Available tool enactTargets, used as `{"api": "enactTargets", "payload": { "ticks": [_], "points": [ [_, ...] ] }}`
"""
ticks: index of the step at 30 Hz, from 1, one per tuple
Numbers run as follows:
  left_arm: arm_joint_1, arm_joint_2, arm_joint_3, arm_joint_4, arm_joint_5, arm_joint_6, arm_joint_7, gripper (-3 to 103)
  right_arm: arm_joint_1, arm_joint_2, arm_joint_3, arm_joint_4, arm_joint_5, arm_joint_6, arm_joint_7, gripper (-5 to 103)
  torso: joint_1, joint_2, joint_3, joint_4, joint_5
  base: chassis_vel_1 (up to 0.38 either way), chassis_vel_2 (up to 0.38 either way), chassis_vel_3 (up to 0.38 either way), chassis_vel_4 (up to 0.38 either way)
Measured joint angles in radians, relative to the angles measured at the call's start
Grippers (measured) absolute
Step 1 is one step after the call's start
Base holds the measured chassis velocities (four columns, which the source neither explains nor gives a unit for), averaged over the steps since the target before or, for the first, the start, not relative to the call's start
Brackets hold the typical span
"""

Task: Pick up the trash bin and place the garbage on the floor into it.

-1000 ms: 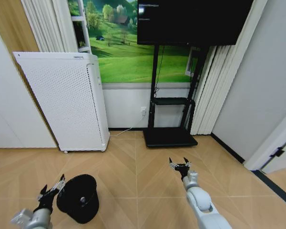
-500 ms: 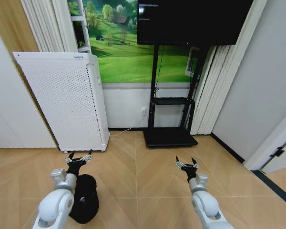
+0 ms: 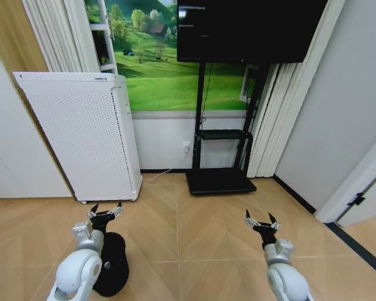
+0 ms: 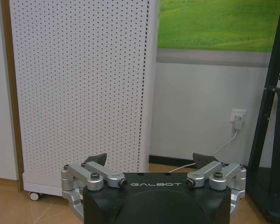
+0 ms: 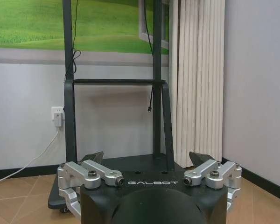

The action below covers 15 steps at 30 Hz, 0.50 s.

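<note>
The trash bin [image 3: 111, 271], a small black round wastebasket, stands on the wooden floor at the lower left of the head view, partly behind my left arm. My left gripper [image 3: 104, 212] is open, raised just above and behind the bin's rim, holding nothing. In the left wrist view the left gripper [image 4: 150, 159] points level at the white perforated appliance [image 4: 79, 88]. My right gripper [image 3: 261, 221] is open and empty at the lower right, over bare floor. In the right wrist view the right gripper [image 5: 145, 157] faces the black TV stand [image 5: 114, 116]. A small grey piece of garbage is in the bin.
A tall white perforated appliance [image 3: 81, 138] stands against the wall at the left. A black TV stand [image 3: 220, 144] with a screen [image 3: 247, 28] is at centre back, its base [image 3: 218, 182] on the floor. White curtains [image 3: 272, 125] hang right; a doorway [image 3: 363, 200] lies far right.
My left arm has swung up from beside the bin to above its rim. My right gripper has shifted to the right. The camera has tilted slightly.
</note>
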Motion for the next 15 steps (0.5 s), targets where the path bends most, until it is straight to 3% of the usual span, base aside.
{"api": "enactTargets", "payload": {
  "ticks": [6,9,15],
  "points": [
    [0.007,0.009,-0.009,-0.004,-0.002,0.0,0.013,100,0.008,0.0,-0.022,0.0,0.01,-0.003,-0.018,100,0.004,0.019,0.015,0.0,0.0001,0.0,0.0,0.0,0.0],
    [0.02,0.013,-0.011,-0.018,-0.007,-0.001,0.042,100,0.012,-0.023,-0.046,0.001,0.073,-0.005,-0.119,100,0.007,0.038,0.031,0.0001,0.0,0.0,0.0,0.0,0.0],
    [0.028,0.01,-0.007,-0.03,-0.008,-0.001,0.048,100,0.029,-0.041,-0.073,-0.005,0.096,-0.004,-0.172,100,0.012,0.061,0.049,-0.0001,0.0,0.0,0.0,0.0,0.0]
  ]
}}
